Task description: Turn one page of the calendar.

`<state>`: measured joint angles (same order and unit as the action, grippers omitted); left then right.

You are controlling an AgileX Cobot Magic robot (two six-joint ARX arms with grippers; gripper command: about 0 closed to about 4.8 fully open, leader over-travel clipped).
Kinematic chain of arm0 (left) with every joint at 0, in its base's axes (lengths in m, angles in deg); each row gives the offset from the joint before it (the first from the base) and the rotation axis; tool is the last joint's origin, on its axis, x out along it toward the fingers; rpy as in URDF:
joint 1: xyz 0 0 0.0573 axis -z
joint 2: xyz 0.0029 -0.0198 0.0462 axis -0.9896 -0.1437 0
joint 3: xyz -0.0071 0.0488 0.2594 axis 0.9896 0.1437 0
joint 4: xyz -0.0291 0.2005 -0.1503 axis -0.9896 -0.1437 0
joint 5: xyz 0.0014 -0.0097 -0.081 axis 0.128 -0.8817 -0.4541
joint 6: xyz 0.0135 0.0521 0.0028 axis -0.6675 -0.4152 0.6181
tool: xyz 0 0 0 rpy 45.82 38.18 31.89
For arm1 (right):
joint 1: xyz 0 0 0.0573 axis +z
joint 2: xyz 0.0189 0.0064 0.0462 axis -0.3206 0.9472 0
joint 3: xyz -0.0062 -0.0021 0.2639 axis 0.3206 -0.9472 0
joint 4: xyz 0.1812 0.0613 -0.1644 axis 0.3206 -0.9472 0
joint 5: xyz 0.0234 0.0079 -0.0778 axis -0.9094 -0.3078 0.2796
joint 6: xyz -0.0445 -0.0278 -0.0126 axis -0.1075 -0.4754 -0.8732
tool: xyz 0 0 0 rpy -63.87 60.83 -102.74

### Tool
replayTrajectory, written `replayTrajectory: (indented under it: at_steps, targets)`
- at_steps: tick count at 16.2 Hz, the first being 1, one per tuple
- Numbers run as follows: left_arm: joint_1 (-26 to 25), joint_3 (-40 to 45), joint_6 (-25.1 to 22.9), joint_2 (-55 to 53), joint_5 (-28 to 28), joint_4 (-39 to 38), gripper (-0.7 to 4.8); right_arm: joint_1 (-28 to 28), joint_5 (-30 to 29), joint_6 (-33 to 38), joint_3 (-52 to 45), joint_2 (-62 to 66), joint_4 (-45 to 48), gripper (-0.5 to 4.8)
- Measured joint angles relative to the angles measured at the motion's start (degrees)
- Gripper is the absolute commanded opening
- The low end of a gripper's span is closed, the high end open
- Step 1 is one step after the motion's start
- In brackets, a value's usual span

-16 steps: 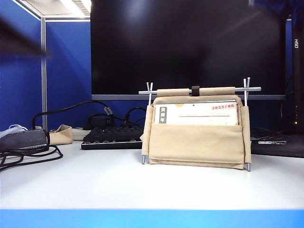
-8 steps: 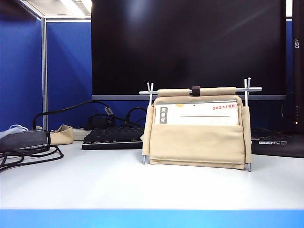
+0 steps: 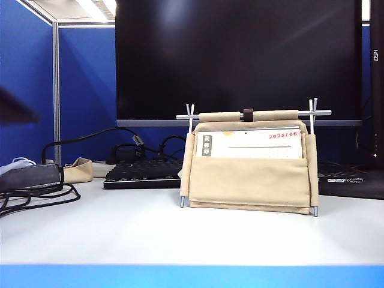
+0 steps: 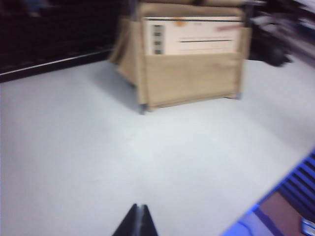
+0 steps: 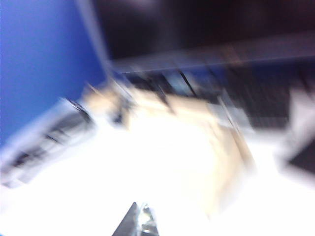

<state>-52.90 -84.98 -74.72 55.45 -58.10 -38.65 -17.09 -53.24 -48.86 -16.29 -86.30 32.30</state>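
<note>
We see calendar (image 3: pixel 249 162) unmoved on tabletop (image 3: pixel 150 231); dark blur now at left edge; left gripper (image 4: pixel 137 222), right gripper (image 5: pixel 138 223) jaws together.

1 calendar (image 3: pixel 248 162), 1 monitor (image 3: pixel 240 60), 1 kbd (image 3: pixel 143 173), 2 hands: left hand (image 4: pixel 137 220), right hand (image 5: pixel 138 221)

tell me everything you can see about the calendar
The calendar stands upright on the white table, in front of the black monitor. A beige canvas sling hangs from a thin silver rod frame with four slim legs, and a small dark strap sits mid-rod. White sheets sit in the pocket; the front one reads "2023/06" in red, with a dark vertical label strip. Nothing touches it: the left gripper is shut, well short of it over the table; the right gripper, also shut, appears only in a blurred view.
</note>
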Motion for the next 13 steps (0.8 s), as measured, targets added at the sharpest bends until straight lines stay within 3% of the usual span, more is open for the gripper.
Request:
replayTrajectory:
  at_steps: [1, 5, 13]
  targets:
    - [0.02, 1.88, 0.02, 0.02, 2.91, 0.22, -0.03, 0.00, 1.57, 1.99, -3.43, 0.22, -0.42, -0.01]
    - [0.02, 3.76, 0.02, 0.00, 3.37, 0.46, -0.04, 0.02, 1.92, 5.07, -10.45, -0.04, 2.97, -0.01]
    - [0.02, 4.04, -0.20, 0.07, 0.74, 0.72, -0.04, 1.25, 5.62, 0.04, -16.41, 0.04, 8.50, -0.01]
